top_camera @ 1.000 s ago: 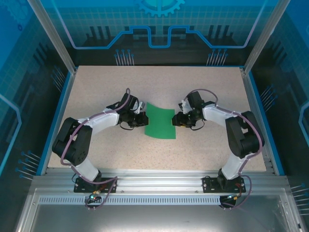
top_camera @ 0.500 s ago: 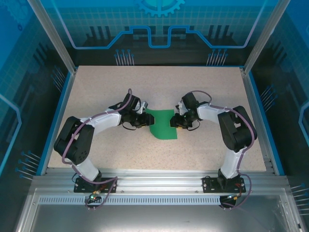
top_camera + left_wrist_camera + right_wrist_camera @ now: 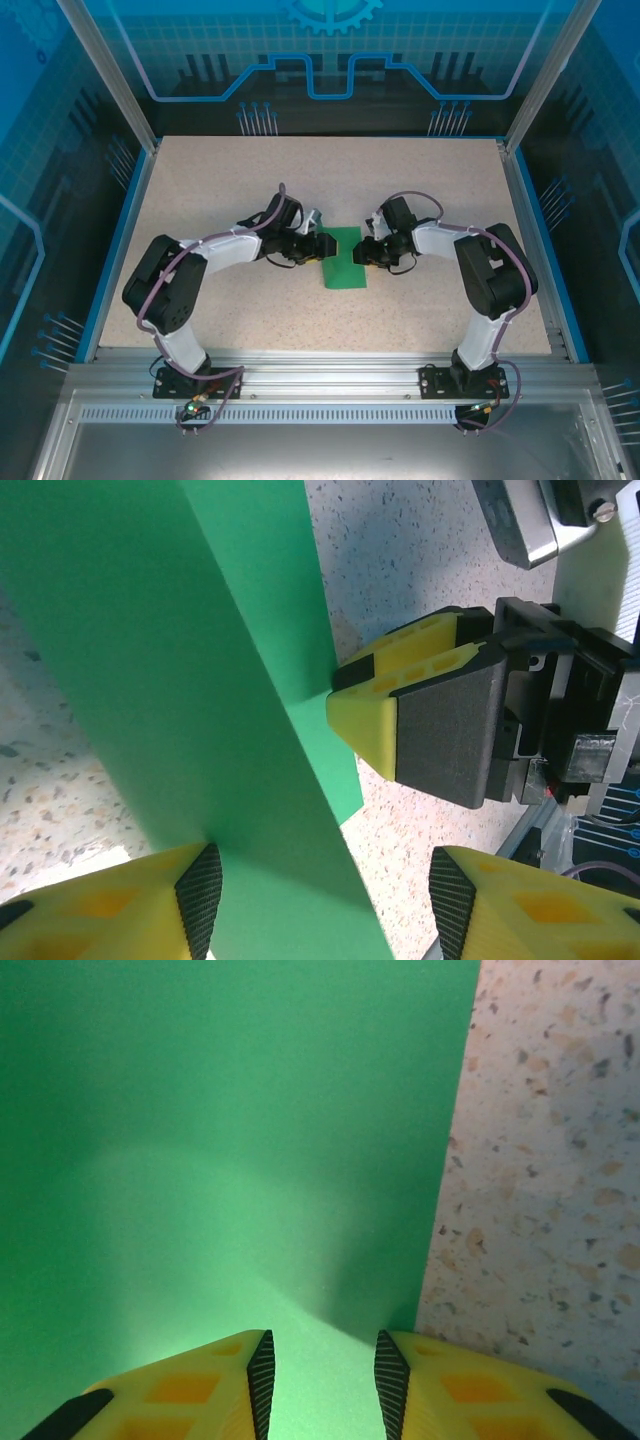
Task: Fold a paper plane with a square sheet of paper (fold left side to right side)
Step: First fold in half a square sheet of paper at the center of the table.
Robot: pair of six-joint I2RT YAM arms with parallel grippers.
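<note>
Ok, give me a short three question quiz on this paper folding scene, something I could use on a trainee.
1. True or false: the green sheet lies as one flat, unfolded square.
2. Pick one: the left gripper has its jaws A) well apart, B) pressed shut, C) clamped on a cable.
3. Fill in: in the top view, the gripper at the sheet's right edge is the ___ one.
Key: 1 false, one side is folded over; 2 A; 3 right, the right gripper.
</note>
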